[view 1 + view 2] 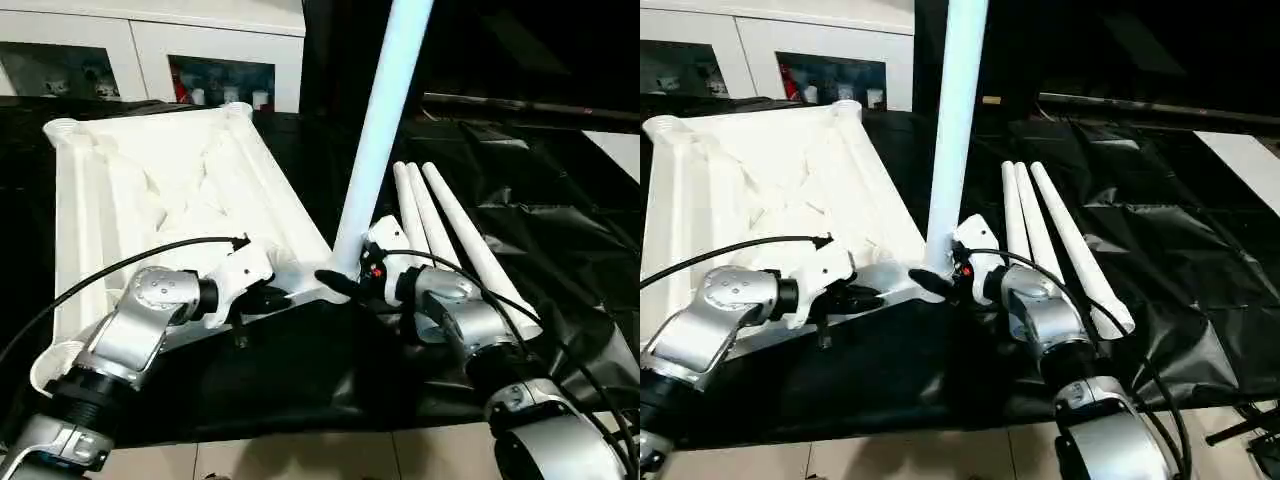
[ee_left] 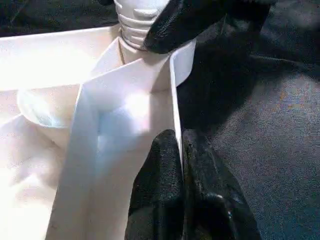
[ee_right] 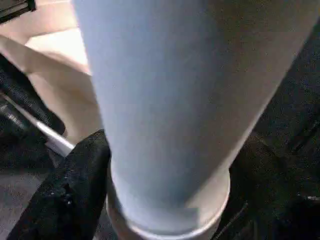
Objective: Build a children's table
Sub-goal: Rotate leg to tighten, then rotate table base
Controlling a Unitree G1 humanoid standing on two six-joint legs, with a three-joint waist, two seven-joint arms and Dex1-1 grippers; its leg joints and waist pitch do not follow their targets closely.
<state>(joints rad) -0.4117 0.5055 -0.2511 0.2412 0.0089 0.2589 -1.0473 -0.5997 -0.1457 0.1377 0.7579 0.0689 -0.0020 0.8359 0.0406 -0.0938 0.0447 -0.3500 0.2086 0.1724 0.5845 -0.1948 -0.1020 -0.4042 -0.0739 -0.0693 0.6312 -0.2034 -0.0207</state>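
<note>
The children's table top (image 1: 150, 180) lies upside down on the black-draped work table, ribs facing up. One white leg (image 1: 385, 130) stands upright in its near right corner socket. My right gripper (image 1: 348, 278) is open, its black fingers (image 3: 75, 195) straddling the leg's base just above the socket. My left gripper (image 1: 275, 297) is shut on the table top's near rim (image 2: 175, 90), close beside that corner. Three more white legs (image 1: 450, 230) lie side by side on the cloth to the right of the upright one.
The black cloth (image 1: 560, 250) covers the work table out to the right and back. Pale floor (image 1: 300, 455) runs along the work table's front edge below my arms. A white cabinet with glass doors (image 1: 200, 60) stands behind the table top.
</note>
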